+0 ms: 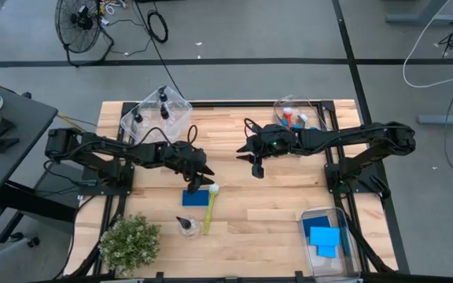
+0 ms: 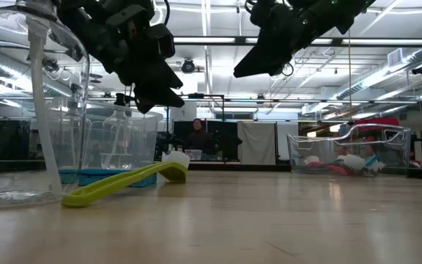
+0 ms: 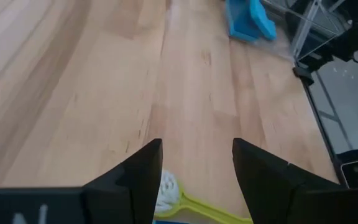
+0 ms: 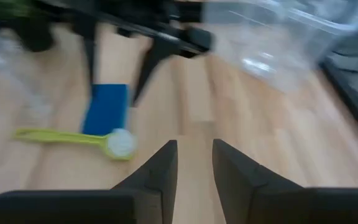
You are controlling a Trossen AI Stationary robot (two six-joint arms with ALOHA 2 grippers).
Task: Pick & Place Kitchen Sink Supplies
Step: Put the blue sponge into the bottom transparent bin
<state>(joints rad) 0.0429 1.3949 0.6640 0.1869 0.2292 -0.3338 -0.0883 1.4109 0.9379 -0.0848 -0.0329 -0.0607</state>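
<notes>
A flat blue sponge (image 1: 196, 197) lies on the table, and a yellow-green brush (image 1: 208, 209) leans its white head (image 1: 213, 189) on the sponge's edge. A small clear bottle with a black top (image 1: 185, 226) stands near them. My left gripper (image 1: 204, 178) hovers open just above the sponge and brush head; its wrist view shows the brush head (image 3: 166, 190) between the fingers, lower down. My right gripper (image 1: 256, 167) hangs open in the air over the table's middle, its wrist view facing the sponge (image 4: 107, 109) and brush (image 4: 73, 138).
A clear bin with bottles (image 1: 157, 115) sits at the far left. A clear bin with brushes (image 1: 297, 118) stands at the far right, and a clear bin with blue sponges (image 1: 326, 236) at the near right. A potted plant (image 1: 130, 242) stands near left. Bare wood lies between the arms.
</notes>
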